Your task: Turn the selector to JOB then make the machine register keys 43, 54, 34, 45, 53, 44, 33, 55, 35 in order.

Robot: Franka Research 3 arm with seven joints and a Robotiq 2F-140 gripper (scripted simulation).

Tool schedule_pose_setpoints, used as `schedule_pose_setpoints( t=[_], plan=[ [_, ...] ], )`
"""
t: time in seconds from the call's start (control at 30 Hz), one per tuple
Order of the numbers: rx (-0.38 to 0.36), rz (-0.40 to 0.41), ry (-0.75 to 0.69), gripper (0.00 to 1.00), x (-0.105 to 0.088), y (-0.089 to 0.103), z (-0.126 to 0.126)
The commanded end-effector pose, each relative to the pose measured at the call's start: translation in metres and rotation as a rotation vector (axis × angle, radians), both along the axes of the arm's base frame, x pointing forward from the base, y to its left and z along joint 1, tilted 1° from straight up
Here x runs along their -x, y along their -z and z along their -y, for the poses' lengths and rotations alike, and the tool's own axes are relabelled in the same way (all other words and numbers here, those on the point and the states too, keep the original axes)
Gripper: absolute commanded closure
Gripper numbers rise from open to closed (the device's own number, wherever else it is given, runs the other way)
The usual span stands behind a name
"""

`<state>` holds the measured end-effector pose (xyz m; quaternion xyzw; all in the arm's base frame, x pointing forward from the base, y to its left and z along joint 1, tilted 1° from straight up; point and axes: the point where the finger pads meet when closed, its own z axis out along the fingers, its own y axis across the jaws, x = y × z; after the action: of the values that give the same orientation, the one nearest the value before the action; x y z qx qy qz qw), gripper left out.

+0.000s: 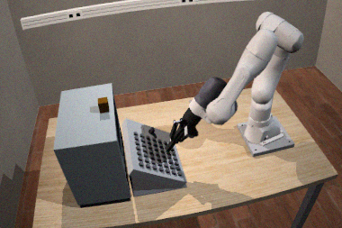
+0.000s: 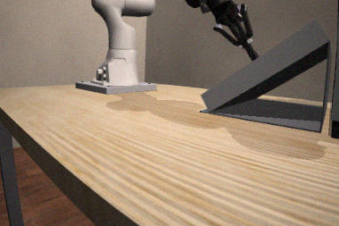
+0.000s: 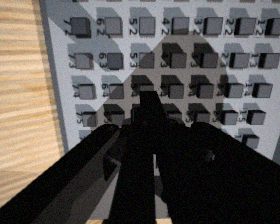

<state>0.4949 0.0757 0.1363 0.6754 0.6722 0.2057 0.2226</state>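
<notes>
sloping grey key panel (image 1: 157, 181) (image 2: 268, 66) (image 3: 61, 75) stands on the pale wooden table (image 1: 225, 179) (image 2: 134, 142) (image 3: 21, 75), just beside a tall blue-grey cabinet (image 1: 85, 121) (image 2: 335, 88). small amber block (image 1: 103, 104) on the cabinet's top. white arm (image 1: 258, 50) (image 2: 134, 2) rises from a flat base plate (image 1: 288, 145) (image 2: 149, 87), well apart from the panel, and reaches across to it. gripper (image 1: 168, 150) (image 2: 255, 58) (image 3: 148, 104) is closed, fingers together and nothing gripped, pointing down at a slant among the keys. in the wrist view its dark tip covers part of the grid below key 54 (image 3: 146, 84); contact with a key, or a key pushed in, cannot be told. key 53 (image 3: 146, 60) and key 43 (image 3: 177, 60) show above the tip, both grey and unlit. higher row: 72 (image 3: 81, 27), 62 (image 3: 113, 26), 52 (image 3: 147, 26), 42 (image 3: 180, 25), all unlit. dark knob (image 1: 152, 131) sits near the panel's far edge in the top view; its setting is too small to read.
</notes>
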Motion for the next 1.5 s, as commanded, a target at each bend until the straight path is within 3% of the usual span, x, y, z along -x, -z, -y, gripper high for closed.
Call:
schedule_pose_setpoints(
  t=[0.0, 0.33, 1.47],
  plan=[
    [-0.009, -0.009, 0.003, 0.90, 0.009, 0.007, 0.008],
    [-0.009, -0.009, 0.003, 0.90, 0.027, 0.019, 0.029],
    [-0.009, -0.009, 0.003, 0.90, 0.015, 0.038, 0.030]
  ],
)
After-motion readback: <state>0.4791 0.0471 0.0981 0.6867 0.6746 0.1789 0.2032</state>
